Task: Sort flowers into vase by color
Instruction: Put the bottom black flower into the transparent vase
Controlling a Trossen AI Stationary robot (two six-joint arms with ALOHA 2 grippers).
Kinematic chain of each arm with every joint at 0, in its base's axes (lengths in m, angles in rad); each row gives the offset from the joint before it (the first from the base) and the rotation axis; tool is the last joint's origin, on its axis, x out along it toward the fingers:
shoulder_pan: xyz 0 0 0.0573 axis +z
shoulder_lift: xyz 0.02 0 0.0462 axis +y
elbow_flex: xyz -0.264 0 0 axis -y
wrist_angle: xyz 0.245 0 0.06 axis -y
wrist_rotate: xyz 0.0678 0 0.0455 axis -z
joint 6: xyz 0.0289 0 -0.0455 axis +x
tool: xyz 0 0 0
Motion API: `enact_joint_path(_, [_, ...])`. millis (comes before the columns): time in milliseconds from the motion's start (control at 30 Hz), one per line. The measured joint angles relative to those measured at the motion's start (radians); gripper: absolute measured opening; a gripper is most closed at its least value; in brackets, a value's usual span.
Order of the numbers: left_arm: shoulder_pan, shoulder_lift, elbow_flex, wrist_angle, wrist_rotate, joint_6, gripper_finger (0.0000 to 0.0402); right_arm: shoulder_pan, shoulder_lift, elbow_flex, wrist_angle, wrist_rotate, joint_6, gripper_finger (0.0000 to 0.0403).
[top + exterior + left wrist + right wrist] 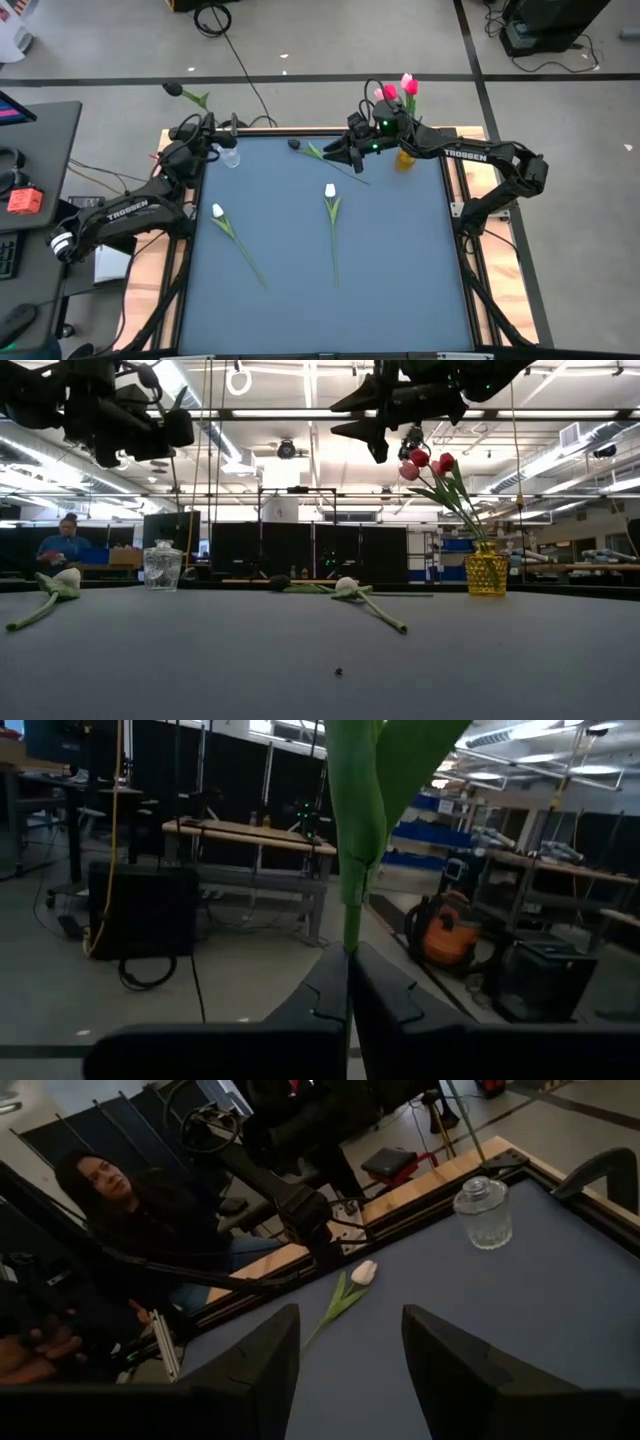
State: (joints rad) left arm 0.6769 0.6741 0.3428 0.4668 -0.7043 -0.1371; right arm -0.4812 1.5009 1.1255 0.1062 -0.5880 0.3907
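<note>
the left gripper [348,982] is pressed together on the green stem of a dark tulip [186,94], which it holds past the far left corner of the table [400,290], the bud out over the floor. in the left wrist view the stem and leaves [365,810] rise straight out from between the closed fingers [395,995]. just beside this gripper, at the far left corner, stands a small clear glass vase [231,156].

the right gripper [338,157] hangs above the far edge of the table, near the middle, with its fingers [258,1355] spread and nothing between them. under it and slightly toward the far edge lies another dark-headed tulip [322,156], its bud pointing to the left. just to the right of this arm's wrist, by the far right corner, a yellow vase [487,570] holds 4 tulips with red and pink heads [424,464].

2 white tulips lie flat on the table. 1 [236,237] is near the left edge, stem running toward the near side; the other [332,222] is about the middle, stem also running toward the near edge. they are well apart.

beyond the table the right wrist view shows a seated person [120,1210] in dark clothes.
</note>
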Motion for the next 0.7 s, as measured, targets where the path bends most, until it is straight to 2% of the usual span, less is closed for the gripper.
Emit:
enact_joint_path(100, [0.000,0.000,0.000,0.016,0.000,-0.005,0.0011,0.000,0.000,0.000,0.000,0.001,0.002,0.0185])
enact_joint_path(233, [0.000,-0.003,0.002,0.116,-0.001,0.014,0.0011,0.000,0.000,0.000,0.000,0.001,0.009,0.0185])
enact_joint_path(300, [0.000,-0.003,0.002,0.044,-0.002,0.032,0.0011,0.000,0.000,0.000,0.001,0.009,0.009,0.0185])
enact_joint_path(400, [0.003,0.006,-0.002,-0.077,-0.002,-0.021,0.0011,0.000,0.000,0.000,0.005,0.020,0.001,0.0185])
enact_joint_path(700, [0.015,0.028,-0.001,-0.072,-0.002,-0.034,0.0011,-0.001,0.000,0.000,0.005,0.040,-0.008,0.0185])
